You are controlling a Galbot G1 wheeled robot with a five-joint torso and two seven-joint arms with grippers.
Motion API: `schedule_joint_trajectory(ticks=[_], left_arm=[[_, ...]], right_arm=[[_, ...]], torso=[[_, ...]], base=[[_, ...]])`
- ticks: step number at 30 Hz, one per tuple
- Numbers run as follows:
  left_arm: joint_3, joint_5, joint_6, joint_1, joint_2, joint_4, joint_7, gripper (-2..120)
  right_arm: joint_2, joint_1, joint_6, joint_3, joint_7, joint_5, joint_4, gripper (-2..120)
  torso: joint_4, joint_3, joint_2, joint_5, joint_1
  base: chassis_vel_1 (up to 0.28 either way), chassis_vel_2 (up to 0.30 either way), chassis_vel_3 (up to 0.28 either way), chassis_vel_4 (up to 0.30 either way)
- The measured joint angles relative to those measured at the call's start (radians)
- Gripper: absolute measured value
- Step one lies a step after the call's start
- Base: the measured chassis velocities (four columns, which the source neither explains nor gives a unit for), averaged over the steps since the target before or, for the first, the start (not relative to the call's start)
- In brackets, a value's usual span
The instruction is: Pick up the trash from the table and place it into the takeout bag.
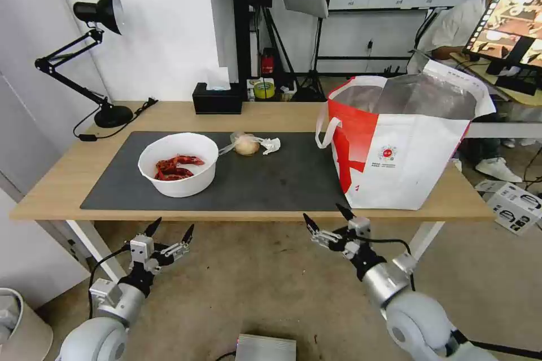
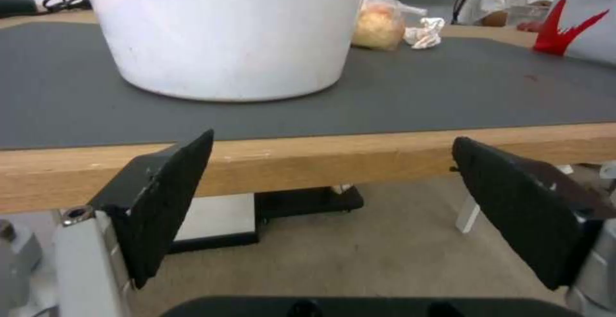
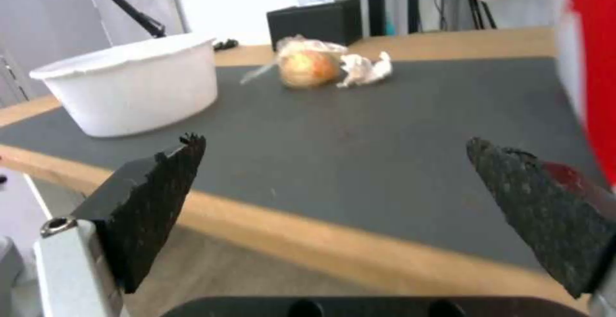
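A white round bowl [image 1: 178, 164] [image 2: 224, 28] [image 3: 132, 88] holding red crayfish shells sits on the left of the dark mat [image 1: 271, 180] on the table [image 1: 68, 180]. To the right of it lie a small clear bag around a yellowish lump [image 1: 247, 145] [image 2: 378, 23] [image 3: 309, 67] and a crumpled tissue [image 1: 271, 145] [image 2: 425, 33] [image 3: 367, 68]. The takeout bag [image 1: 403, 146] [image 3: 590, 67] stands open on the right, foil lining showing. My left gripper [image 1: 170, 229] [image 2: 334, 153] hangs open below the table's front edge, in front of the bowl. My right gripper [image 1: 326, 218] [image 3: 337, 148] is open, just before the edge near the bag.
A black tissue box [image 1: 217, 98] [image 3: 314, 21] and a black desk lamp [image 1: 99, 56] stand at the table's back. A roll of tape [image 1: 263, 89] lies behind the table. White table legs [image 1: 93, 245] reach the floor. A grey box [image 1: 265, 348] lies on the floor between my arms.
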Motion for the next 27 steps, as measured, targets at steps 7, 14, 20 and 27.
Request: schedule_joint_trajectory(ticks=[7,14,20,27], left_arm=[[-0.004,0.001,0.002,0.001,0.0,-0.014,-0.002,100],[-0.021,0.004,0.004,0.005,-0.01,-0.018,-0.005,100],[-0.026,0.011,0.004,0.007,-0.031,-0.018,-0.006,100],[-0.032,0.015,0.004,0.005,-0.049,-0.017,-0.006,100]], right_arm=[[0.007,0.187,-0.085,-0.111,0.047,0.033,-0.04,100],[0.036,0.431,-0.22,-0.262,0.132,0.071,-0.142,100],[0.112,0.634,-0.295,-0.368,0.246,0.157,-0.279,100],[0.218,0.845,-0.341,-0.434,0.324,0.206,-0.477,100]], torso=[[0.0001,0.0,0.0,0.0,0.0],[0.0001,0.0,0.0,-0.0002,0.0],[0.0003,0.0,0.0,-0.0003,0.0],[0.0001,0.0,0.0,-0.0001,0.0]], base=[[0.0,0.0,0.0,0.0],[0.0,0.0,0.0,0.0],[0.0,0.0,0.0,0.0],[0.0,0.0,0.0,0.0]])
